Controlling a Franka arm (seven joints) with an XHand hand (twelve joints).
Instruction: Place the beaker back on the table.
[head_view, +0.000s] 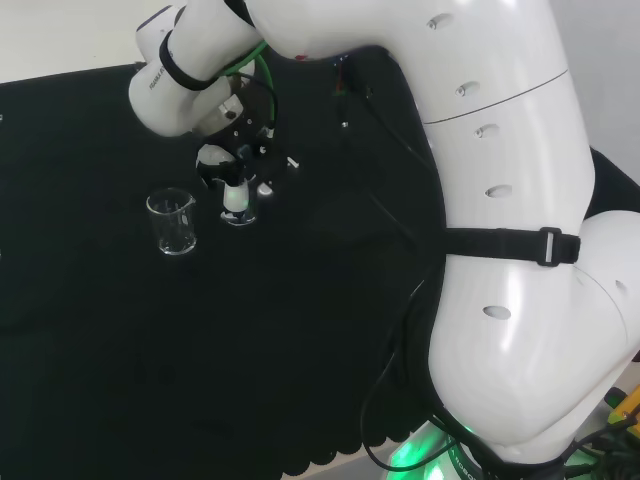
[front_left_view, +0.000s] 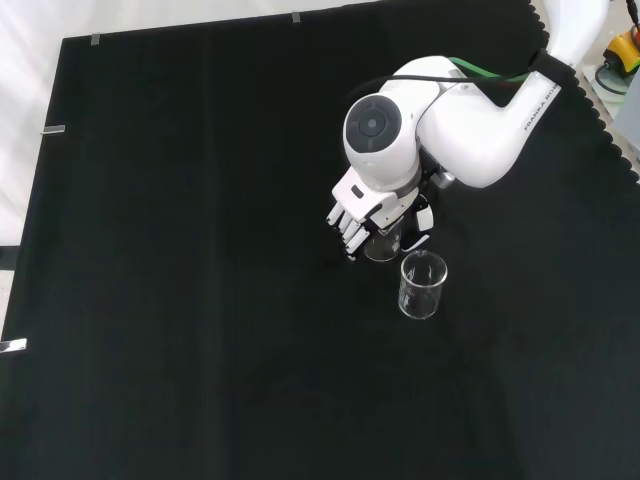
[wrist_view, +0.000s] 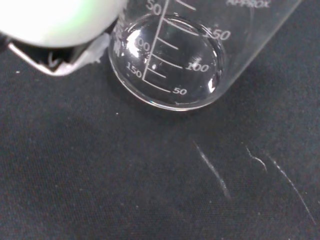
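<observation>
Head view, left to right: a clear glass beaker (head_view: 172, 221) stands free on the black cloth (head_view: 120, 360); just beside it the hand (head_view: 232, 180), black and white, curls its fingers round a second clear beaker (head_view: 240, 212) whose base sits at the cloth. Wrist view shows that held beaker's round, smooth bottom (wrist_view: 167, 62) with white graduation marks, above finely woven cloth streaked with pale scuffs (wrist_view: 212, 170).

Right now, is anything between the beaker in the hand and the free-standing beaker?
Nothing: in the front view, bare cloth separates the held beaker from the other beaker.
</observation>
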